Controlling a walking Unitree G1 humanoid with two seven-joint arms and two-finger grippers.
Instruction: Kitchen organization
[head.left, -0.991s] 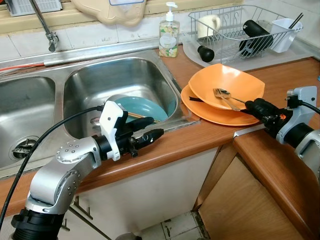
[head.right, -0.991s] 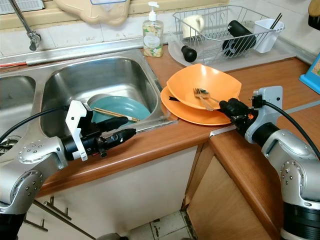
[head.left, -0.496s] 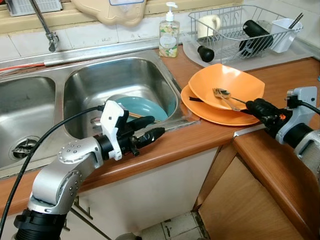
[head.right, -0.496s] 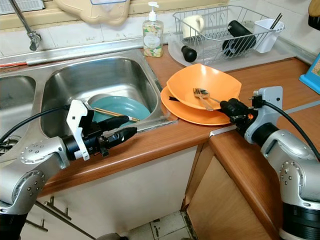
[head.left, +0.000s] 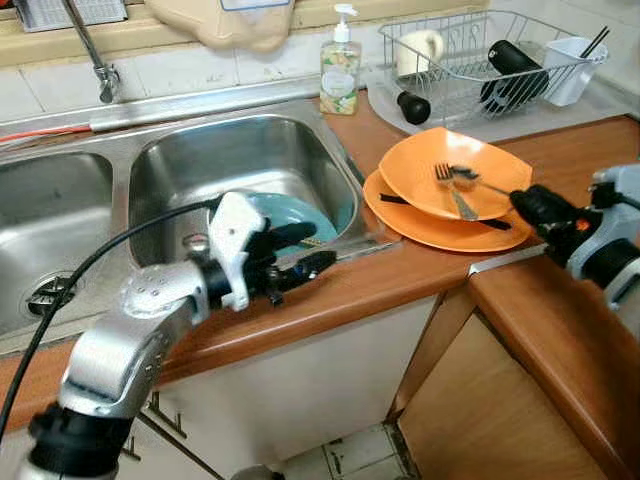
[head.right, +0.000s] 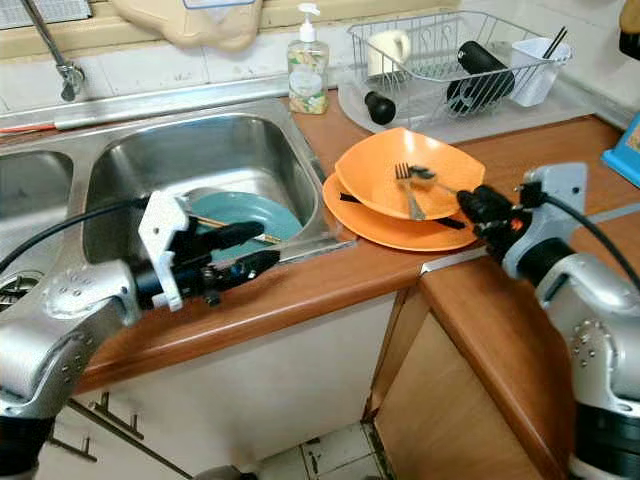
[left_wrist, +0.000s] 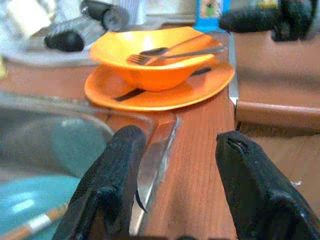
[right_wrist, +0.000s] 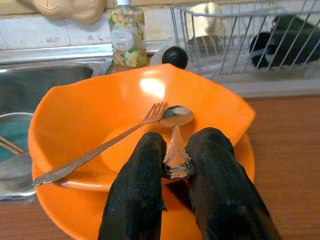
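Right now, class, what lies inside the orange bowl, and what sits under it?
Inside the orange bowl lie a fork and a spoon, its handle pinched by the right gripper. Beneath is an orange plate bearing a black utensil, its middle covered.

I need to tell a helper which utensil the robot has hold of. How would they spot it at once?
Right of the sink, two orange dishes are stacked on the wooden counter. In the upper orange bowl lie a fork and a spoon. It's the spoon, handle pinched by the right hand; the fork lies free.

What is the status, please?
Right gripper shut on spoon over orange bowl. Left gripper open, moving at sink edge. Fork beside spoon.
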